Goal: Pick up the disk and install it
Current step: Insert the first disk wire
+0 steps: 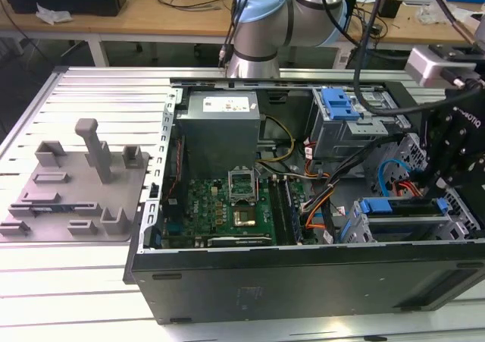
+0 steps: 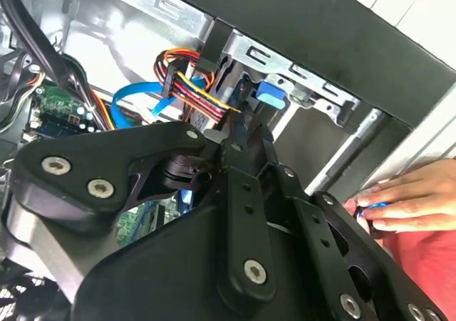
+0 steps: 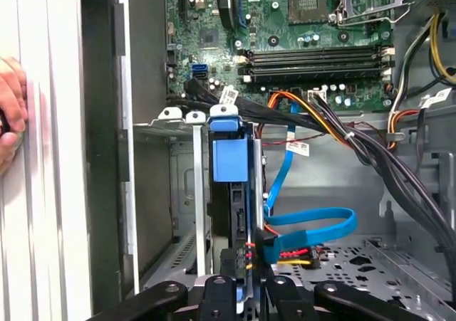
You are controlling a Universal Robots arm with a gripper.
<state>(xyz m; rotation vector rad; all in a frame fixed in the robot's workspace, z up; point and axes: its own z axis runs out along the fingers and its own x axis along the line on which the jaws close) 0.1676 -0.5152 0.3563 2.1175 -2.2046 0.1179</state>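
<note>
In the first wrist view the black gripper point(image 3: 239, 292) sits closest, its jaws drawn in narrow against the near end of the disk point(image 3: 231, 193), which stands on edge in its bright blue carrier. The disk sits down in the grey metal drive cage point(image 3: 182, 193) near the case's side wall, with the carrier's blue face just beyond the jaws. A bundle of red, yellow and black power wires point(image 3: 285, 253) ends in a plug right beside the gripper, and a blue flat data cable point(image 3: 313, 225) loops just past it. Further in lies the green motherboard point(image 3: 285, 22) with its long memory slots. A person's hand point(image 3: 11, 111) rests on the ribbed bench point(image 3: 43, 228) outside the case wall. In the second wrist view the gripper linkage point(image 2: 242, 193) fills the foreground, with the hand point(image 2: 410, 200) on the bench beside the case. In the exterior view the open computer case point(image 1: 303, 274) lies on the bench point(image 1: 76, 281), the gripper point(image 1: 455, 152) lowered into its end on the exterior view's right, a grey fixture plate point(image 1: 76, 183) well apart at the exterior view's left.
</note>
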